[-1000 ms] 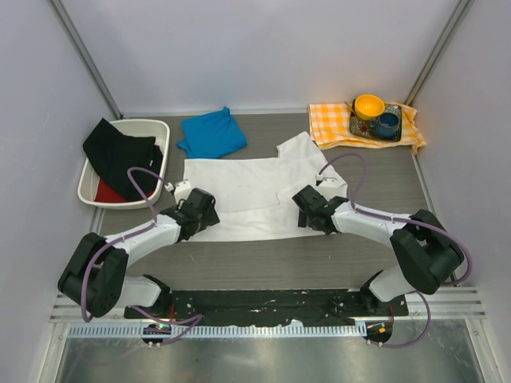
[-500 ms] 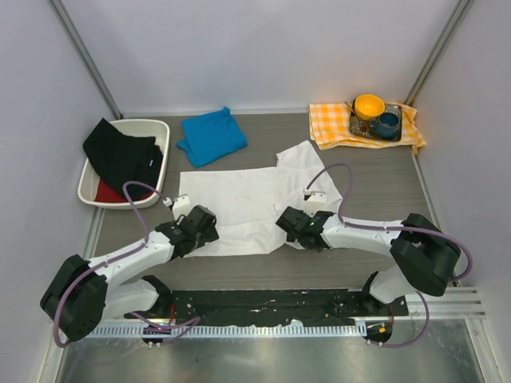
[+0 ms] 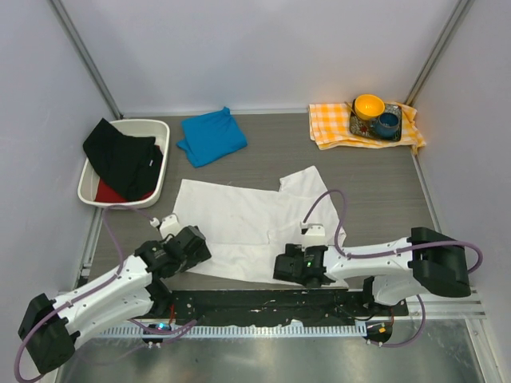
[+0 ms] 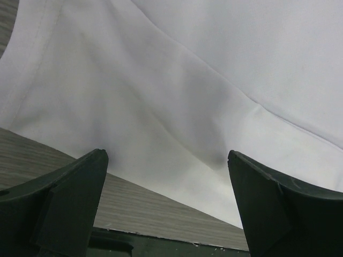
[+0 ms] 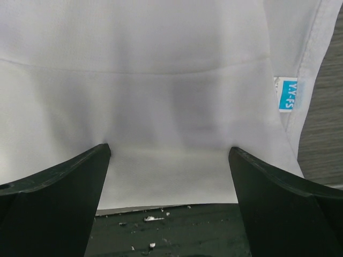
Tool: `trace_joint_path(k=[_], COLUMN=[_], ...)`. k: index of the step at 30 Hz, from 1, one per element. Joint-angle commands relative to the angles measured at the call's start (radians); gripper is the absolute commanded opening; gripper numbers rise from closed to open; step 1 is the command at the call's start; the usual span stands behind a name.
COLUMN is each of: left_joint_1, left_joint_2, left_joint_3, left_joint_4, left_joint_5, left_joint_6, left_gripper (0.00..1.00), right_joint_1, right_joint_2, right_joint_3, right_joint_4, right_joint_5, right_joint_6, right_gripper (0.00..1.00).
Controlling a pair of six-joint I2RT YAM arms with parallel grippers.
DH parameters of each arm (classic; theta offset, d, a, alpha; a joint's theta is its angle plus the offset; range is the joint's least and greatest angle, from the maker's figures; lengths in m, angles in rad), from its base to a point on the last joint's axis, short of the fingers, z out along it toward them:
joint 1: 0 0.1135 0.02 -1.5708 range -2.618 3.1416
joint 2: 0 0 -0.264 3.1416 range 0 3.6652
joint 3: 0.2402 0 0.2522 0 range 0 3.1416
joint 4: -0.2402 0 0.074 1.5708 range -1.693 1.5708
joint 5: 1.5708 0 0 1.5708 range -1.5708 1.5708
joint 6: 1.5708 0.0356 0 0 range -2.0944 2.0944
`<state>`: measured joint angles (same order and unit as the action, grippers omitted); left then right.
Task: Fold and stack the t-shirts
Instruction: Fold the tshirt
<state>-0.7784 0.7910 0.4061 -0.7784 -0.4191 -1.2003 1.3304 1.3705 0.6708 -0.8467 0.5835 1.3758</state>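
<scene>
Dragged toward 6 o'clock with both arms, the white t-shirt point(image 3: 239, 219) lies spread for folding, left gripper point(image 4: 166, 156) and right gripper point(image 5: 169, 151) gaping wide, a hem pinch likely next.

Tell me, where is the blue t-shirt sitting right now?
In the top view, the folded blue t-shirt lies at the far side of the table, left of centre, just right of the white tub and beyond the spread white t-shirt.

Robotics test cell, not a domestic setting. Evidence: plain pale wall panels point(image 3: 263, 48) held by a metal post point(image 3: 84, 56); left arm point(image 3: 104, 287) and right arm point(image 3: 375, 259) bolted to a black base plate point(image 3: 263, 303) above an aluminium rail point(image 3: 263, 329); grey wood-grain tabletop point(image 3: 383, 183) carrying staged household props.
</scene>
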Motion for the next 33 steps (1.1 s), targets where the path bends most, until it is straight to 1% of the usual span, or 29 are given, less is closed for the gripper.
trace_joint_path(k=[1, 2, 3, 5, 6, 7, 8, 9, 10, 11, 12, 13, 14, 15, 16, 17, 18, 19, 20, 21, 22, 23, 24, 25, 26, 29, 31, 33], left_joint_1=[-0.021, -0.022, -0.022, -0.022, -0.021, -0.021, -0.021, -0.018, -0.016, -0.001, 0.011, 0.028, 0.078, 0.108, 0.134, 0.192, 0.217, 0.241, 0.295, 0.321, 0.35, 0.416, 0.444, 0.47, 0.514, 0.562, 0.573, 0.594], left_joint_2=[-0.038, -0.03, -0.02, 0.026, 0.046, 0.071, 0.092, 0.144, 0.168, 0.189, 0.236, 0.26, 0.281, 0.301, 0.347, 0.368, 0.388, 0.445, 0.473, 0.506, 0.536, 0.592, 0.615, 0.638, 0.693, 0.769, 0.8, 0.845], left_joint_3=[0.019, 0.04, 0.101, 0.173, 0.251, 0.29, 0.328, 0.396, 0.425, 0.451, 0.488, 0.499, 0.505, 0.513, 0.517, 0.519, 0.519, 0.52, 0.525, 0.542, 0.55, 0.556, 0.554, 0.557, 0.582, 0.655, 0.689, 0.75], left_joint_4=[-0.076, -0.076, -0.079, -0.078, -0.071, -0.064, -0.058, -0.036, -0.021, -0.006, 0.037, 0.069, 0.141, 0.175, 0.203, 0.232, 0.299, 0.318, 0.339, 0.364, 0.369, 0.396, 0.416, 0.43, 0.439, 0.433, 0.442, 0.444], left_joint_5=[0.0, -0.018, -0.03, -0.082, -0.104, -0.121, -0.138, -0.171, -0.181, -0.19, -0.196, -0.181, -0.156, -0.133, -0.085, -0.054, -0.034, -0.002, 0.025, 0.038, 0.055, 0.128, 0.147, 0.166, 0.195, 0.203, 0.194, 0.23], left_joint_6=[-0.041, -0.022, -0.007, 0.051, 0.07, 0.115, 0.136, 0.163, 0.188, 0.241, 0.264, 0.292, 0.35, 0.366, 0.379, 0.396, 0.424, 0.433, 0.445, 0.458, 0.455, 0.452, 0.444, 0.426, 0.429, 0.447, 0.459, 0.464], left_gripper=[1.0, 1.0, 1.0, 1.0, 1.0, 1.0, 1.0, 1.0, 1.0, 1.0, 1.0, 1.0, 1.0, 1.0, 1.0, 1.0, 1.0, 1.0, 1.0, 1.0, 1.0, 1.0, 1.0, 0.99, 0.98, 0.97, 0.96, 0.95], right_joint_1=[0.079, 0.079, 0.079, 0.078, 0.069, 0.018, -0.015, -0.049, -0.094, -0.176, -0.233, -0.287, -0.409, -0.471, -0.528, -0.593, -0.696, -0.745, -0.784, -0.856, -0.888, -0.916, -0.968, -0.99, -1.008, -1.037, -1.056, -1.068], right_joint_2=[0.076, 0.087, 0.099, 0.107, 0.107, 0.099, 0.092, 0.084, 0.058, 0.046, 0.033, 0.023, 0.009, 0.009, 0.01, 0.028, 0.044, 0.067, 0.087, 0.138, 0.163, 0.183, 0.231, 0.257, 0.286, 0.372, 0.422, 0.444], right_joint_3=[0.024, 0.057, 0.137, 0.225, 0.302, 0.334, 0.358, 0.389, 0.398, 0.4, 0.398, 0.392, 0.385, 0.375, 0.371, 0.369, 0.377, 0.388, 0.398, 0.426, 0.437, 0.443, 0.45, 0.464, 0.484, 0.567, 0.619, 0.647], right_joint_4=[-0.205, -0.228, -0.247, -0.294, -0.304, -0.28, -0.252, -0.221, -0.134, -0.08, -0.018, 0.121, 0.191, 0.254, 0.364, 0.408, 0.444, 0.495, 0.514, 0.526, 0.543, 0.561, 0.583, 0.59, 0.592, 0.595, 0.594, 0.594], right_joint_5=[-0.079, -0.051, 0.023, 0.112, 0.166, 0.218, 0.24, 0.262, 0.301, 0.309, 0.308, 0.294, 0.239, 0.189, 0.146, 0.059, 0.026, 0.001, -0.026, -0.08, -0.114, -0.135, -0.155, -0.175, -0.189, -0.206, -0.24, -0.263], right_joint_6=[0.105, 0.095, 0.082, 0.03, 0.0, -0.036, -0.149, -0.202, -0.271, -0.338, -0.491, -0.562, -0.625, -0.738, -0.774, -0.808, -0.833, -0.869, -0.883, -0.891, -0.888, -0.89, -0.885, -0.877, -0.876, -0.896, -0.894, -0.879], right_gripper=[1.0, 0.99, 1.0, 1.0, 1.0, 1.0, 1.0, 1.0, 1.0, 1.0, 1.0, 1.0, 0.99, 1.0, 1.0, 1.0, 1.0, 1.0, 1.0, 0.99, 0.98, 0.97, 0.95, 0.93, 0.92, 0.88, 0.85, 0.81])
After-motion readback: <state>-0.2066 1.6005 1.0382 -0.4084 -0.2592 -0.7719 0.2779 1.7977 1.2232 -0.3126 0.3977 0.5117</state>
